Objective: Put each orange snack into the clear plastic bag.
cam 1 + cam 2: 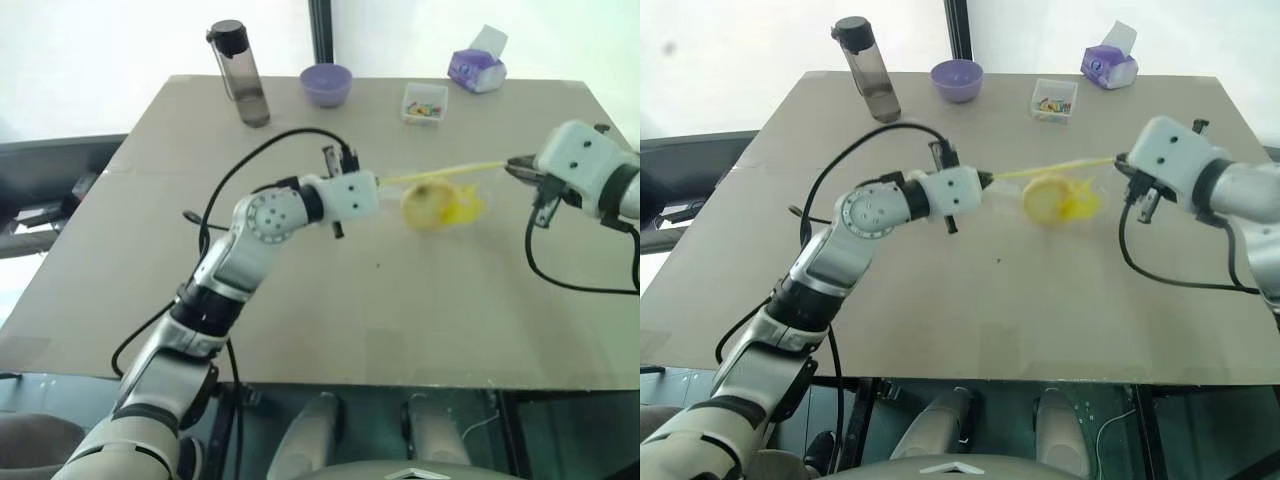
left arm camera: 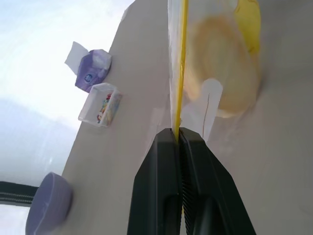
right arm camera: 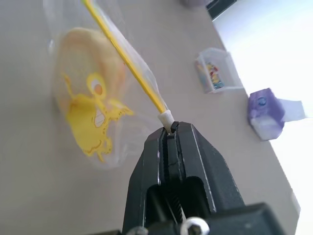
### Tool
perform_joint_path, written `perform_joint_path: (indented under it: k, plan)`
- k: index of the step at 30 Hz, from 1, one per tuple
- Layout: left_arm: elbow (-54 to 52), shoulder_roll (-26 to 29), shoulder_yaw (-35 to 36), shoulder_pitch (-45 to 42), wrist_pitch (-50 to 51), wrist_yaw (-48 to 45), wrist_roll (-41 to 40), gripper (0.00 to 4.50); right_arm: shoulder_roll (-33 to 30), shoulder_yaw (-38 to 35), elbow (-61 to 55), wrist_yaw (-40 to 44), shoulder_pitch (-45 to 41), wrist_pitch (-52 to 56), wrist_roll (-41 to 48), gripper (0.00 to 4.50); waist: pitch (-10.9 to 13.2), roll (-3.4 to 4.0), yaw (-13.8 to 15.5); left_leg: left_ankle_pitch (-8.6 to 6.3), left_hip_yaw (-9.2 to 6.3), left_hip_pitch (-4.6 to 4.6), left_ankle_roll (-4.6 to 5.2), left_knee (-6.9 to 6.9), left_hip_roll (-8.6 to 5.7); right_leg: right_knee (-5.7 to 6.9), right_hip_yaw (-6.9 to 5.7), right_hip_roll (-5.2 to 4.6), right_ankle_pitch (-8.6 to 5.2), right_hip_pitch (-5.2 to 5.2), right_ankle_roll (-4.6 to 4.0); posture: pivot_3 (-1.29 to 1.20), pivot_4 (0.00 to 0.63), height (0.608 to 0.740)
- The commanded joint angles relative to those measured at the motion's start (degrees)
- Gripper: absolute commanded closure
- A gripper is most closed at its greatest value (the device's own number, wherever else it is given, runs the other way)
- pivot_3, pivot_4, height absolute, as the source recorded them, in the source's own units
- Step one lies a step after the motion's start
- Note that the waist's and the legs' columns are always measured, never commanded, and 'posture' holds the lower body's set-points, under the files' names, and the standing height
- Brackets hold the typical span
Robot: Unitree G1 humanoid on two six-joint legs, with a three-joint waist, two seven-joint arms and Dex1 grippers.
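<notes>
The clear plastic bag (image 1: 455, 196) hangs stretched between my two grippers just above the table's middle. Its yellow seal strip (image 2: 182, 58) runs taut along the top. Inside it lies the orange snack (image 1: 424, 204), a round yellow-orange bun, seen through the film in the left wrist view (image 2: 222, 73) and the right wrist view (image 3: 85, 56). My left gripper (image 1: 382, 183) is shut on the strip's left end (image 2: 177, 136). At the strip's right end, by the white slider, my right gripper (image 1: 512, 168) is shut as well (image 3: 171, 131).
Along the far edge of the grey table (image 1: 400, 320) stand a dark bottle (image 1: 240, 75), a purple bowl (image 1: 326, 84), a small clear box of colourful bits (image 1: 424, 103) and a purple tissue pack (image 1: 476, 68). Black cables loop off both arms.
</notes>
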Motion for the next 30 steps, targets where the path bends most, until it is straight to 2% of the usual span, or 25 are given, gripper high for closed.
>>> perform_joint_path:
  k: [1,4,7,10,15,18,23,24,25,27,30]
  plan:
    - [6.44,-1.75,4.21,-7.53,-3.6,8.5,2.56,4.5,3.79,-0.09,5.44,-7.09,-9.15,-3.58,-3.77,4.44,0.05,-0.04,-0.19,0.0,0.05,-0.01,-0.01,0.02,0.0,0.01,0.01,0.0,0.0,-0.03,0.0,0.0,0.15,0.739]
    - [7.91,-1.73,5.52,-9.34,-5.18,10.33,2.35,4.5,4.41,-0.2,6.54,-6.42,-10.15,-4.23,-3.89,4.44,0.09,-0.06,-0.1,0.01,0.06,-0.05,-0.01,-0.01,-0.01,0.01,0.01,-0.01,0.0,-0.08,0.0,0.0,0.15,0.739]
    - [6.04,-1.31,6.56,-7.62,-4.89,9.07,1.17,4.5,3.79,-0.91,4.82,-3.93,-7.27,-3.43,-2.37,4.44,0.07,-0.06,-0.02,-0.01,0.04,-0.05,0.0,-0.2,0.01,-0.28,-0.01,-0.03,-0.01,-0.06,0.0,0.0,0.15,0.739]
    - [0.52,-0.26,6.03,-2.54,-1.55,4.18,-0.78,4.5,2.84,-2.0,0.12,0.23,-1.25,-0.06,1.05,4.44,0.07,-0.05,-0.02,-0.05,-0.07,-0.16,0.09,-0.22,-0.03,-0.42,-0.01,-0.08,0.0,-0.08,0.0,0.0,0.15,0.739]
    - [-14.98,2.43,5.09,10.29,7.67,-5.66,-6.4,4.5,1.49,-3.84,-8.3,4.39,10.31,6.64,6.0,4.44,0.08,-0.03,-0.14,-0.06,-0.13,-0.17,0.1,-0.24,0.0,-0.4,0.01,-0.07,0.0,-0.11,0.0,0.0,0.15,0.739]
    - [-22.05,2.35,6.09,15.68,13.84,-7.79,-10.21,3.47,2.65,-5.41,-11.65,4.36,15.35,7.88,8.68,3.5,0.08,-0.02,0.04,-0.06,-0.11,-0.11,0.11,-0.12,0.01,-0.2,0.03,-0.05,0.0,-0.08,0.0,0.0,0.15,0.739]
    - [-32.54,-0.96,10.46,23.9,28.84,-6.63,-19.29,0.9,4.91,-10.22,-12.74,3.37,24.48,10.38,13.0,0.86,0.07,-0.02,0.19,-0.22,-0.12,0.11,0.37,0.06,0.01,0.02,0.03,-0.04,0.0,0.12,0.01,0.0,0.15,0.739]
    - [-33.76,-1.06,11.28,25.09,30.15,-7.02,-20.99,0.55,6.23,-11.79,-12.29,3.14,25.69,10.28,14.87,0.49,0.07,-0.02,0.2,-0.22,-0.12,0.13,0.37,0.08,0.02,0.03,0.03,-0.04,0.0,0.15,0.01,0.0,0.15,0.739]
    - [-34.59,-1.22,12.08,26.02,30.58,-7.14,-22.46,0.48,7.62,-13.39,-11.69,3.09,26.85,9.82,16.9,0.03,0.07,-0.02,0.14,-0.22,-0.13,0.12,0.37,0.09,0.02,0.04,0.03,-0.04,0.0,0.14,0.01,0.0,0.15,0.739]
    - [-34.59,-2.18,15.51,28.16,32.78,-6.28,-26.08,0.48,10.97,-18.11,-8.89,5.03,31.2,9.29,22.96,0.03,0.06,-0.03,0.17,-0.22,-0.13,0.15,0.36,0.09,0.03,0.09,0.03,-0.02,0.0,0.15,0.01,0.0,0.15,0.739]
    - [-34.4,-1.99,19.76,31.13,34.9,-5.81,-30.15,0.48,11.99,-22.34,-5.46,8.88,37.05,8.56,27.39,0.03,0.05,-0.01,0.33,-0.22,-0.17,0.19,0.36,0.08,0.05,0.05,0.0,-0.01,0.0,0.22,0.0,0.0,0.15,0.739]
